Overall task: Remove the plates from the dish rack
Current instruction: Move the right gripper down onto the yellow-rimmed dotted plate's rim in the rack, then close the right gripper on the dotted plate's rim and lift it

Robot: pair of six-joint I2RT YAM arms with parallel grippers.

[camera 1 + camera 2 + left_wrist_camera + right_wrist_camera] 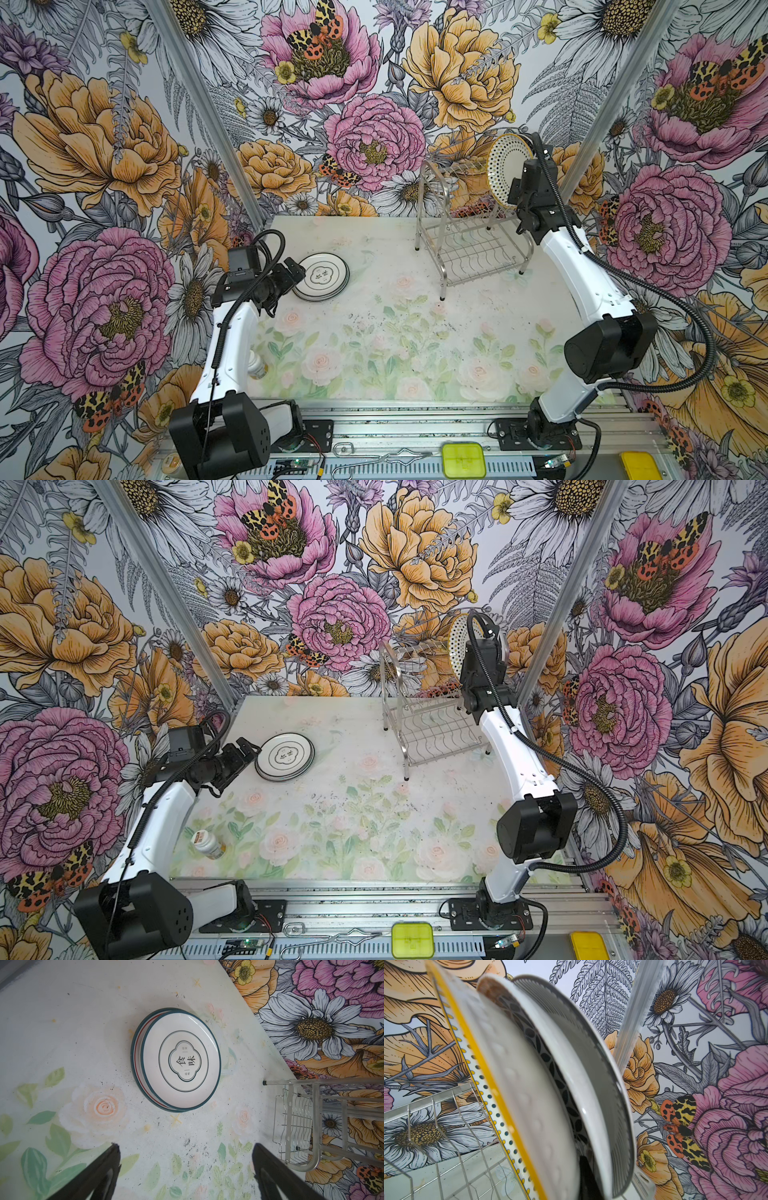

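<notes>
The steel dish rack (469, 249) (436, 733) stands at the back right. At its right end a dotted, yellow-rimmed plate (505, 166) (483, 1084) stands upright. Behind it stand a black-lattice plate (548, 1059) and a grey striped plate. My right gripper (528, 163) (612, 1184) is shut on the dotted plate. Its dark finger (588, 1178) sits between the dotted and lattice plates and the other finger is on the far side. A stack of plates (322, 276) (180, 1059) lies flat at centre left, topped by a white one with black characters. My left gripper (297, 270) (186, 1149) is open and empty beside the stack.
A small bottle (257, 368) (208, 845) stands on the mat by the left arm. On the front rail are a green box (463, 459), a yellow object (640, 465) and a wire hook (374, 459). Floral walls close in at the back and both sides.
</notes>
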